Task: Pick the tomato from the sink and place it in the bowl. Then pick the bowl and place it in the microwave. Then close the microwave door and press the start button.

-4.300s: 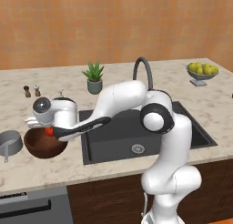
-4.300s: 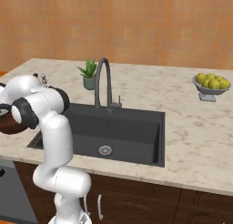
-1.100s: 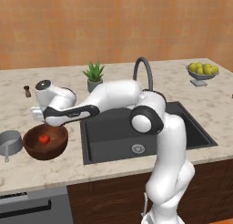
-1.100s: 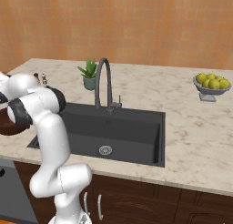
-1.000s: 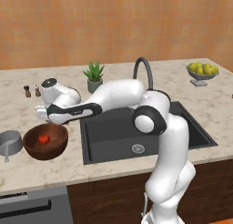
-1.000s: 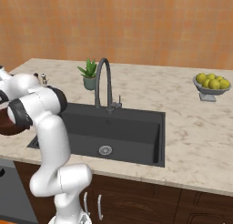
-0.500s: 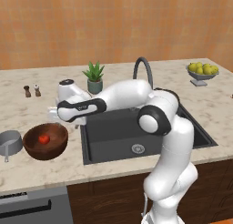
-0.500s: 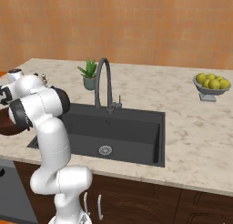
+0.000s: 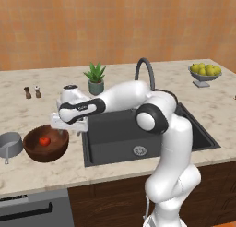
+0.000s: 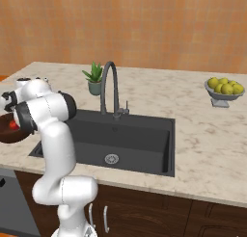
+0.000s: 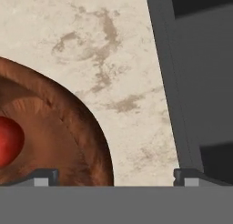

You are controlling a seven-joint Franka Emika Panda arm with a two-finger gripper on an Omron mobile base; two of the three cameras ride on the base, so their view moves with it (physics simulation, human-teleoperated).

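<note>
- Matte black rectangular sink [image 9: 152, 134]: emptied; nothing of mine left in it.
- Large dark brown wooden bowl [image 9: 46, 143], on the counter left of the sink: rigid, probably light; I'd pinch its thick rim.
- Gripper [image 9: 69, 126], over the bowl's right rim: jaws spread wide, empty.
- Small glossy red tomato [image 9: 44, 141], inside the bowl: smooth, may roll if tipped.

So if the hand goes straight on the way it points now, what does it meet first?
Most likely the bare counter between the bowl and the sink. The open hand points down there, beside the bowl's rim. Depth is unclear, so one fingertip may graze that rim first.
</note>
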